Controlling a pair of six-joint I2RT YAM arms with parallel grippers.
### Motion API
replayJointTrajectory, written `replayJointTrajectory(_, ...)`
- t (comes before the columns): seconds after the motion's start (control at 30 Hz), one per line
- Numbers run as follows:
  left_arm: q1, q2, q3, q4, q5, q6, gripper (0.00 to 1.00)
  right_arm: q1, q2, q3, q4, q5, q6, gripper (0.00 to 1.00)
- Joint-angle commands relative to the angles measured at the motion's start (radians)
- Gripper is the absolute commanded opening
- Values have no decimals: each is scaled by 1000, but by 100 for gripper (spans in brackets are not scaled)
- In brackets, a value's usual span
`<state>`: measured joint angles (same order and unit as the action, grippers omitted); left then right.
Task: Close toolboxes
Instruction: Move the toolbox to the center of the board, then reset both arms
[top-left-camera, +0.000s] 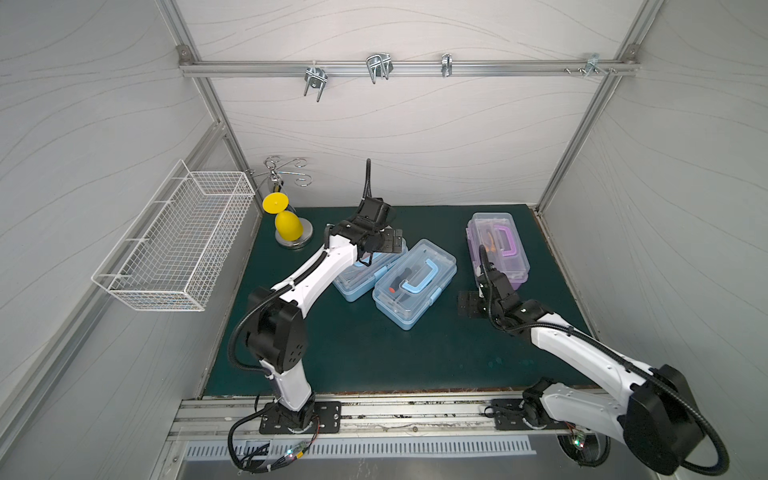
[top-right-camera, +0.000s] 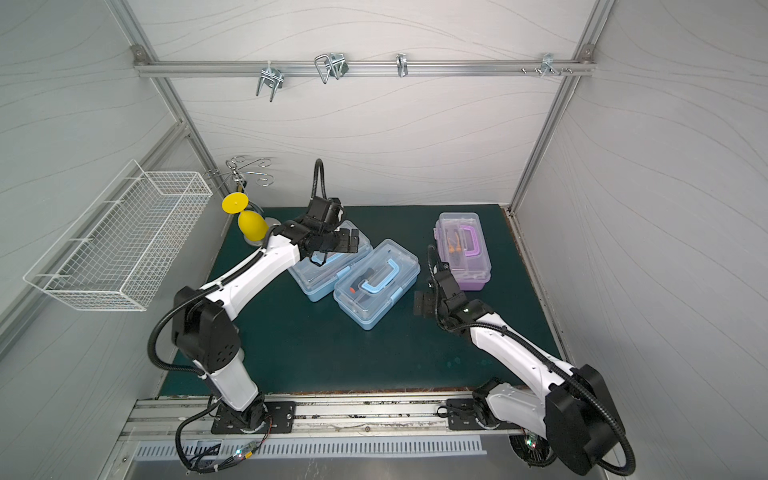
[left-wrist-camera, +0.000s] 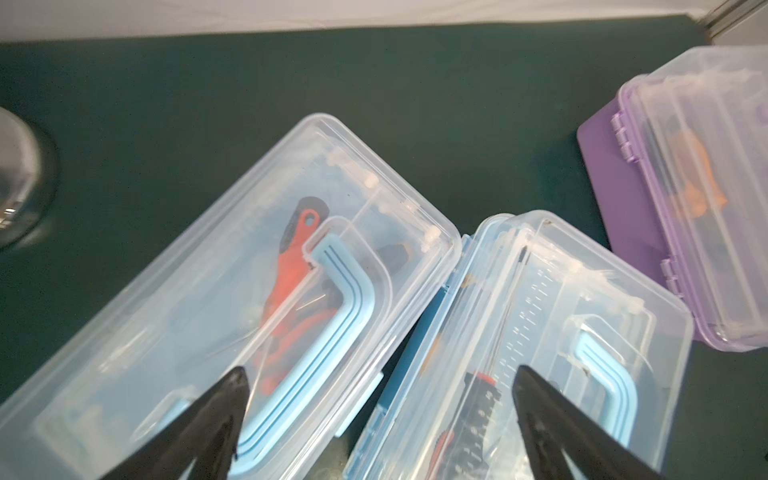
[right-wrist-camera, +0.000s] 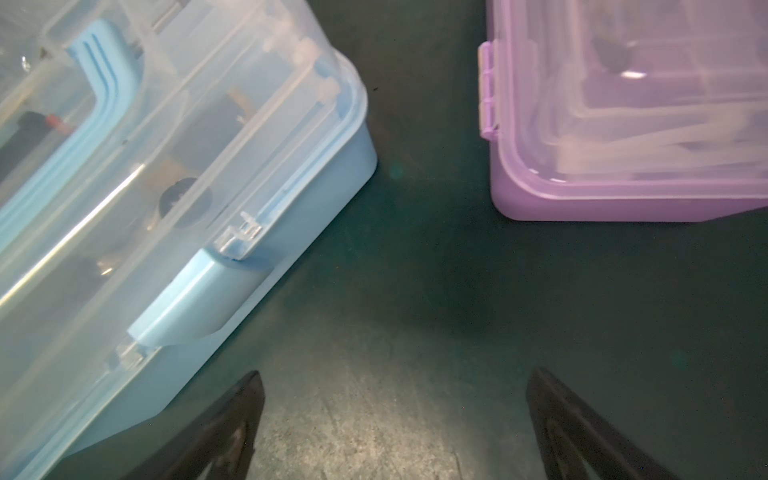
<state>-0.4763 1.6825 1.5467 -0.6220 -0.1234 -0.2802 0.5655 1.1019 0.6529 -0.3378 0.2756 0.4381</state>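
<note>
I am holding my left gripper (left-wrist-camera: 379, 374) wide and empty above the far blue box (top-left-camera: 353, 286), probably to press its lid. I am hovering my right gripper (right-wrist-camera: 397, 376), also wide and empty, low over the mat (right-wrist-camera: 415, 291) between the near blue box (right-wrist-camera: 166, 208) and the purple box (right-wrist-camera: 623, 124), likely to reach the blue latch (right-wrist-camera: 195, 299) facing it. The blue boxes are lying touching, side by side mid-mat, with their long axes running diagonally from near-left to far-right. The purple box is sitting apart on the right, pointing nearly front to back, hinges toward the blue pair. All lids are looking down, but I cannot tell whether they are latched.

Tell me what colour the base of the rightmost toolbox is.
Purple; the toolbox base shows best in the right wrist view.
</note>
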Motion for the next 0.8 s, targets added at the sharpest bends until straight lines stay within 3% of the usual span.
replayJointTrajectory(0.0, -5, -122, -93, -17, -52, -12, 100, -44, -30, 0, -54, 54, -39, 99)
replayJointTrajectory(0.4, -35, -643, -663, 74, -221, -148, 100, -158, -22, -43, 109, 158, -212, 99)
replayJointTrajectory(0.63, -35, -785, -884, 117, -466, -205, 100, -193, -34, -138, 367, 127, -384, 99)
replayJointTrajectory(0.77, -32, -805, -985, 206, -631, -206, 100, -258, -23, -220, 549, 81, -397, 99)
